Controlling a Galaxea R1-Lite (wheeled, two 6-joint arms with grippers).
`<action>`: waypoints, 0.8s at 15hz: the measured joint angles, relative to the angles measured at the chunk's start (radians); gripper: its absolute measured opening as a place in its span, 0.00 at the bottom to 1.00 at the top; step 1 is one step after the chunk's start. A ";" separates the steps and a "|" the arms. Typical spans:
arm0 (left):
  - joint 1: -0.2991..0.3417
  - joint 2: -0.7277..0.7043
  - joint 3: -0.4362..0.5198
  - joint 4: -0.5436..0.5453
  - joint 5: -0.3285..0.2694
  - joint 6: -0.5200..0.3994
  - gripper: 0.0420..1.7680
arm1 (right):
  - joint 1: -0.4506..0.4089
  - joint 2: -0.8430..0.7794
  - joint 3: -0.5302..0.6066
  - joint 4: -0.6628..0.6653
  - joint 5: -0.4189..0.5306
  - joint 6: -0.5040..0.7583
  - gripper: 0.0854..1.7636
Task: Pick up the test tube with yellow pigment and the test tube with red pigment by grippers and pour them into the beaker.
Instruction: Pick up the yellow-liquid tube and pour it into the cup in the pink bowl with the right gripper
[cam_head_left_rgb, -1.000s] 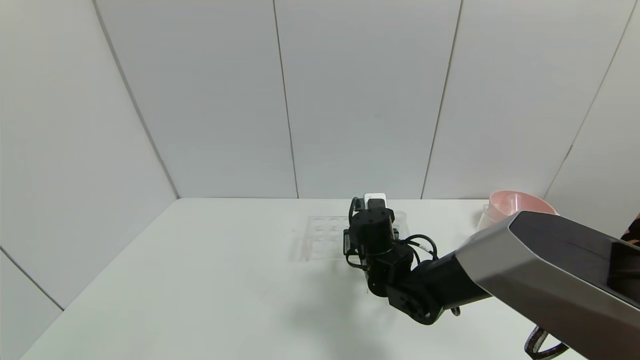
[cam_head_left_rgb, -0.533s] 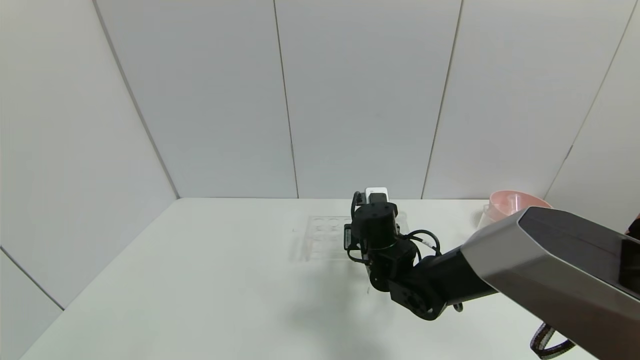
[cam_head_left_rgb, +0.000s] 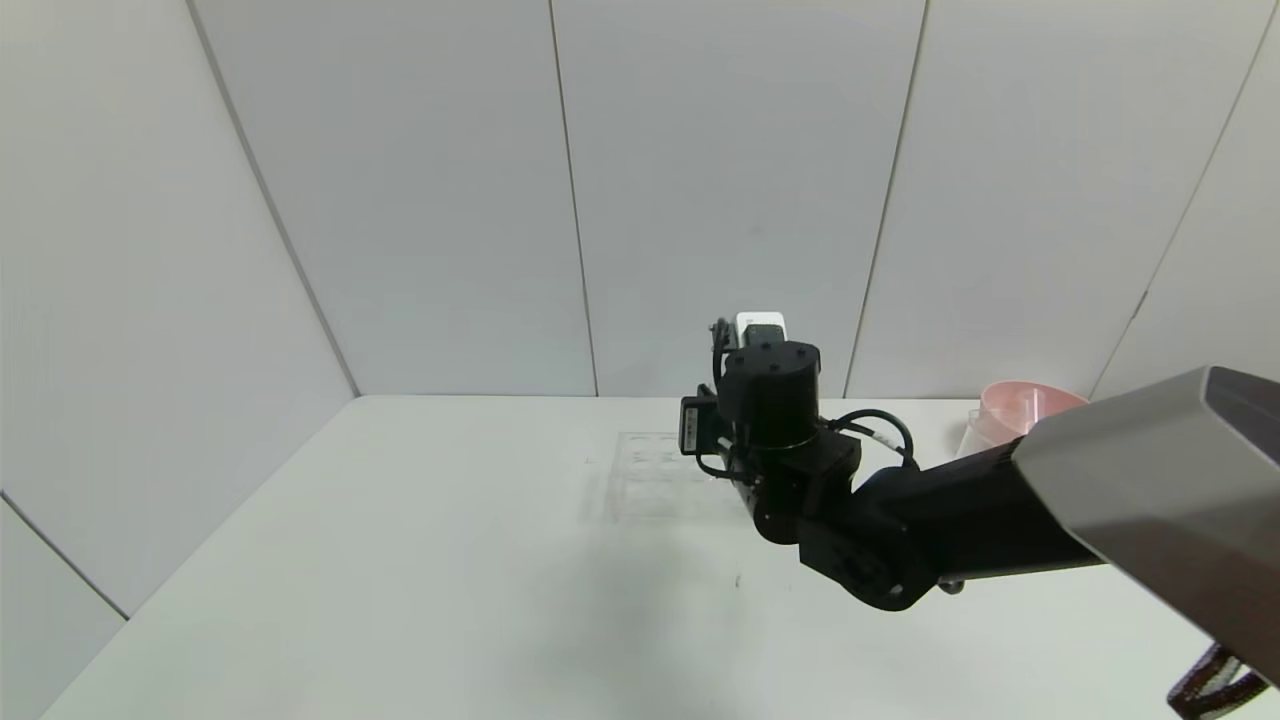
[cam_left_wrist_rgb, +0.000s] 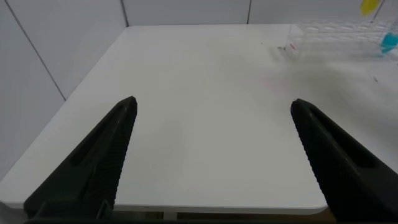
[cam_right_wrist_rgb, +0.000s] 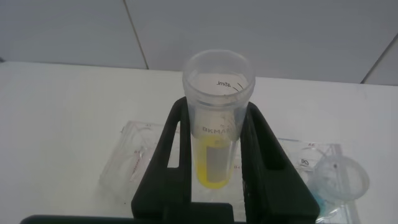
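A: Desk first? Broad white flat desk (cam_head_left_rgb: 420, 560) fills the lower half of the head view, with grey panelled walls behind it.

B: Yes. Next in size, the right arm with its silver-grey shell and black joints (cam_head_left_rgb: 1000, 520) comes in from the lower right of that view toward the centre, its wrist standing above a clear plastic tube rack (cam_head_left_rgb: 650, 480).

A: And its end?

B: In the right wrist view the right gripper (cam_right_wrist_rgb: 219, 165) sits at lower centre, its two flat black fingers (cam_right_wrist_rgb: 168, 162) pinching the test tube with yellow pigment (cam_right_wrist_rgb: 216, 118), a clear printed cylinder held upright with yellow liquid low in it, above the rack (cam_right_wrist_rgb: 134, 165).

A: The other arm?

B: The left gripper (cam_left_wrist_rgb: 214, 155) appears only in the left wrist view, fingers spread wide at the lower left and lower right of the frame, over bare desk (cam_left_wrist_rgb: 199, 124).

A: Smaller things?

B: A round pink plastic bowl (cam_head_left_rgb: 1020, 405) at the right edge of the head view. A clear tube with blue liquid (cam_right_wrist_rgb: 339, 180) is in the lower right of the right wrist view. I cannot make out the red tube.
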 joint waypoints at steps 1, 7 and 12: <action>0.000 0.000 0.000 0.000 0.000 0.000 1.00 | -0.001 -0.020 -0.002 0.011 0.004 0.000 0.26; 0.000 0.000 0.000 0.000 0.000 0.000 1.00 | -0.103 -0.177 0.019 0.081 -0.003 -0.038 0.26; 0.000 0.000 0.000 0.000 0.000 0.000 1.00 | -0.354 -0.327 0.150 0.075 0.095 -0.178 0.26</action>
